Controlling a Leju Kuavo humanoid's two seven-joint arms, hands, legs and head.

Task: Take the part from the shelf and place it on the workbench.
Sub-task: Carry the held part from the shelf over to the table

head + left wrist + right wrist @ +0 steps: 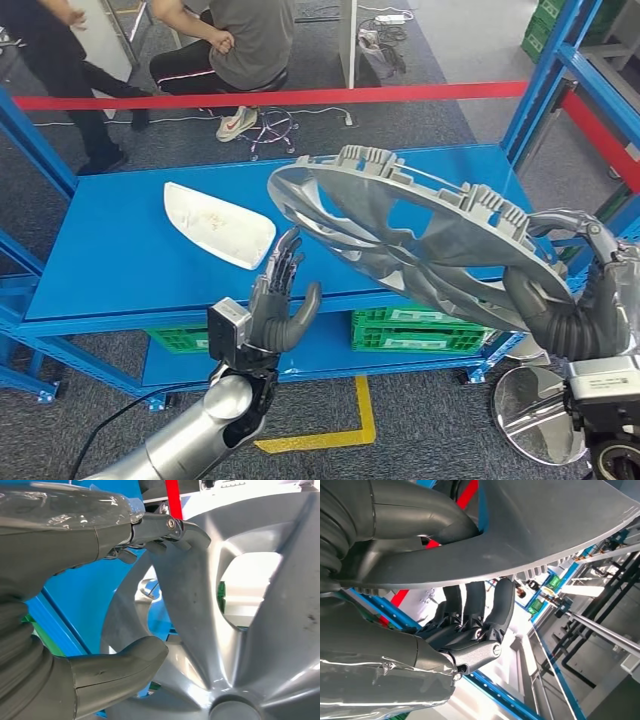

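A large silver wheel cover (423,235) with spokes and a ribbed rim hangs tilted above the blue shelf (113,260). My right hand (573,300) grips its right rim, thumb under and fingers over the edge; the right wrist view shows the fingers (501,605) curled onto the rim (546,525). My left hand (279,300) is raised with fingers spread, just below the cover's left edge, holding nothing. In the left wrist view its fingertips (188,532) are at a spoke of the cover (234,645); contact is unclear.
A white curved panel (219,225) lies on the shelf top, left of the cover. Green crates (415,330) sit on the lower level. A round silver disc (532,410) lies on the floor at right. Behind a red tape (302,97), one person sits (241,40) and another stands.
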